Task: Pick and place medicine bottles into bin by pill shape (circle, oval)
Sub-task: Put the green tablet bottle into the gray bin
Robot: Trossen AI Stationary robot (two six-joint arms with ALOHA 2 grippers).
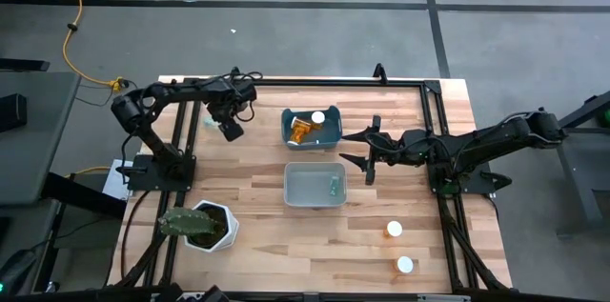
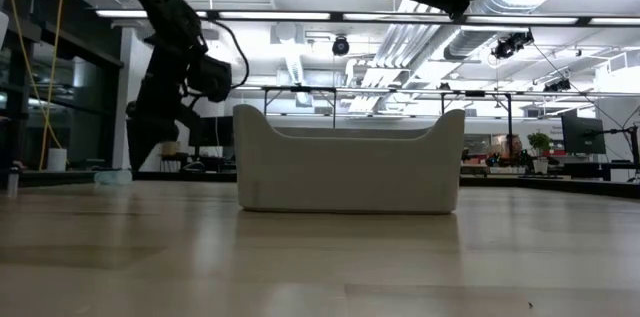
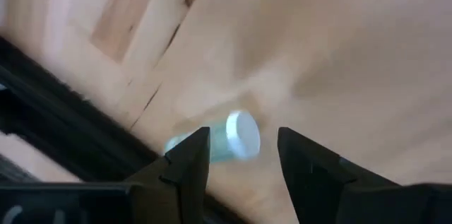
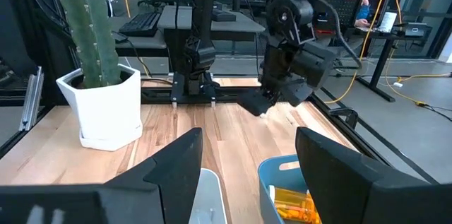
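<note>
1. The left gripper (image 3: 240, 155) hangs with its fingers spread, and a greenish bottle (image 3: 224, 138) lies on its side on the table (image 3: 339, 54) just beyond the fingertips, white cap toward the wide boards.
2. To grip well, it should probably shift toward the bottle's body and turn, then go down so both fingers straddle the body, not the cap, then close gently, since a lying bottle may roll.
3. Farther off sit the blue bin (image 1: 329, 128) and the clear bin (image 1: 291, 188).
4. The right gripper (image 1: 356, 148), also spread, waits beside the bins.
</note>
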